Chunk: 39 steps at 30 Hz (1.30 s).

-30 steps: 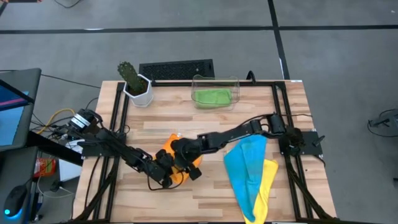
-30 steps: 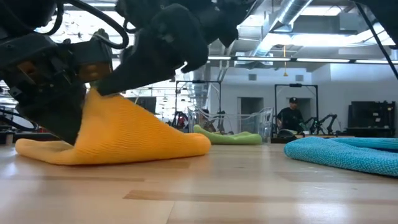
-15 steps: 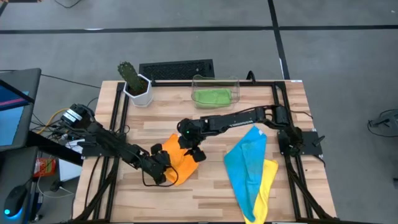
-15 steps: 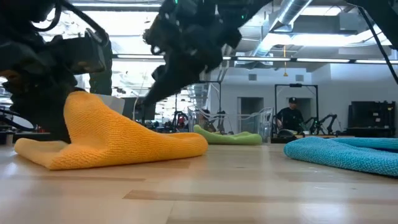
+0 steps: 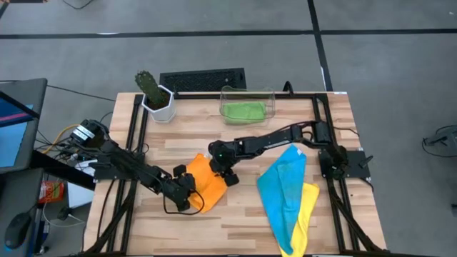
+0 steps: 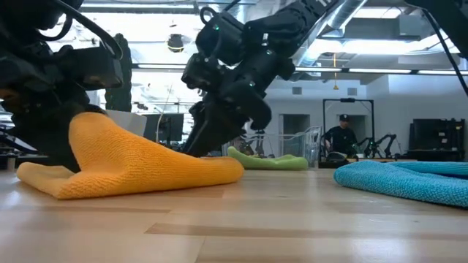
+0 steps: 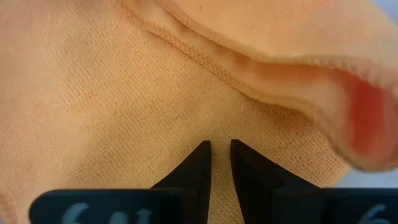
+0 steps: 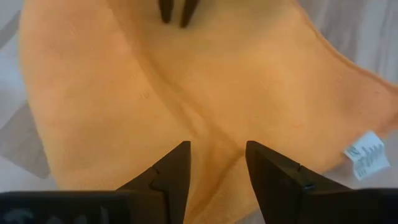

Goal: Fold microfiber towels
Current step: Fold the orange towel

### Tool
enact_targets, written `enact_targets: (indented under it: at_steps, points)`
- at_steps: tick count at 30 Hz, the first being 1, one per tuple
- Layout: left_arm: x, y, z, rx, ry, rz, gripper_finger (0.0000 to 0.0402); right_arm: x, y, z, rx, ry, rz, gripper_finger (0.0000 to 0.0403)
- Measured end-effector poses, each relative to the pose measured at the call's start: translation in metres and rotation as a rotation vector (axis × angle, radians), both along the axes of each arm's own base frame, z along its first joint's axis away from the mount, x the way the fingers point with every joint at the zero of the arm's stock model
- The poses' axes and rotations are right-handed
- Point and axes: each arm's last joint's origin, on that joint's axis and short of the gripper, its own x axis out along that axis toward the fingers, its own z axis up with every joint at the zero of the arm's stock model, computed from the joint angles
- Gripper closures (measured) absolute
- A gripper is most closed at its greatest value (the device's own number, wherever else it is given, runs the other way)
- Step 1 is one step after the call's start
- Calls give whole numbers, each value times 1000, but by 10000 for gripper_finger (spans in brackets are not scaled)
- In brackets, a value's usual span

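The orange towel (image 5: pixel 207 182) lies on the wooden table left of centre. One part of it is raised to a peak (image 6: pixel 91 124), and the rest slopes down onto the table. My left gripper (image 5: pixel 187 191) is shut on it at that peak. My right gripper (image 5: pixel 228 173) stands open over the towel's right part (image 8: pixel 217 93), near a white tag (image 8: pixel 364 152). A blue towel (image 5: pixel 282 187) lies spread on the right, over a yellow towel (image 5: pixel 305 210). The green towel (image 5: pixel 243 111) lies in a clear bin. My left gripper pinches the orange towel between its two fingers (image 7: pixel 202 158), inward of a hemmed edge (image 7: pixel 205 59); one layer or several, I cannot tell. The fingers slant down from the table's left. The held part stands raised, and the towel's lower part (image 6: pixel 146 179) rests on the table. My right gripper's fingertips (image 8: pixel 177 162) are close over the cloth; whether they touch it I cannot tell.
A white pot with a cactus (image 5: pixel 153 96) and the clear bin (image 5: pixel 265 96) stand at the far edge. Black frame rails (image 5: pixel 139 135) run along the table's sides. Bare wood lies near the front (image 5: pixel 228 228). A person (image 6: pixel 342 135) is far behind the table.
My right gripper has left the raised part of the orange towel beside my left gripper. It has gone toward the table's right and far side and come down over the towel's right part. The towel's peak has sunk a little and now hangs from my left gripper alone.
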Motion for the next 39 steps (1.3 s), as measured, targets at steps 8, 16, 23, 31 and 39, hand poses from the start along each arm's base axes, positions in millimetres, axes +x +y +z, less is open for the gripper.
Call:
enact_targets:
  at_steps: [8,16,23,31,39]
  points:
    - [0,0,0,9,2,5,347,1,-1,0,13,-7,-10,218]
    - [-1,1,0,31,-2,20,347,-2,4,-4,-6,-19,27,236]
    - [-1,2,0,36,-3,24,347,-2,3,-4,-5,-18,22,302]
    - [-1,2,-1,35,0,27,347,-2,5,-17,-3,32,23,392]
    - [-1,2,-1,36,5,26,347,1,-5,4,5,-6,-46,396]
